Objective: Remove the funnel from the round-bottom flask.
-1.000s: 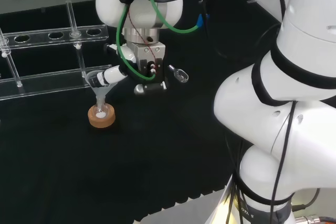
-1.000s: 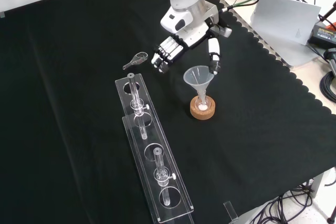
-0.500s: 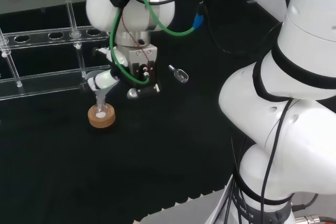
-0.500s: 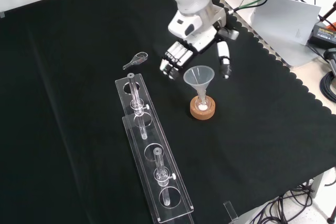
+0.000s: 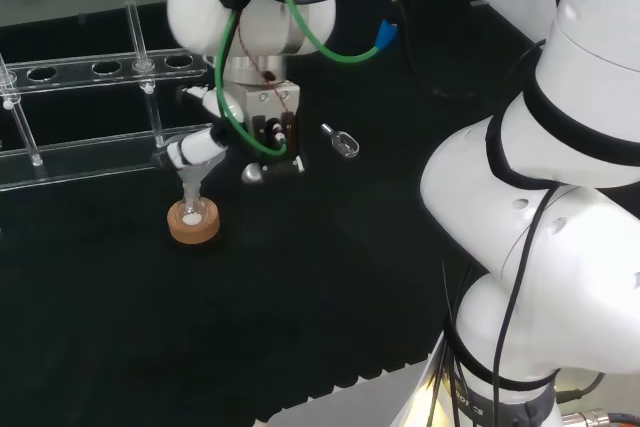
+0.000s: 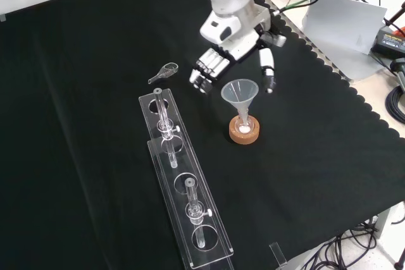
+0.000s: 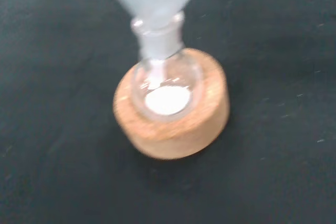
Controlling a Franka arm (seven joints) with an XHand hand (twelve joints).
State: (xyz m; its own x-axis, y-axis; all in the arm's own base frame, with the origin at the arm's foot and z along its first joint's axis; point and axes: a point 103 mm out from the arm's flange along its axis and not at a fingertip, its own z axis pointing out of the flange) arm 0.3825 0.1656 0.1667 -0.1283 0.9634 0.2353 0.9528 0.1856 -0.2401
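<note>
Front view: clear conical plastic funnel [image 6: 239,92] sat in small round-bottom glass flask [image 6: 243,128] on cork ring stand [image 6: 244,133]. Black-and-white hand [image 6: 235,58] hovered beside funnel rim, fingers apart, nothing grasped. Removal not begun; grasp and lift outstanding.

Clear tube rack [image 6: 183,203] — small scoop [image 6: 163,73] beside it, on black cloth [image 6: 76,124]
</note>
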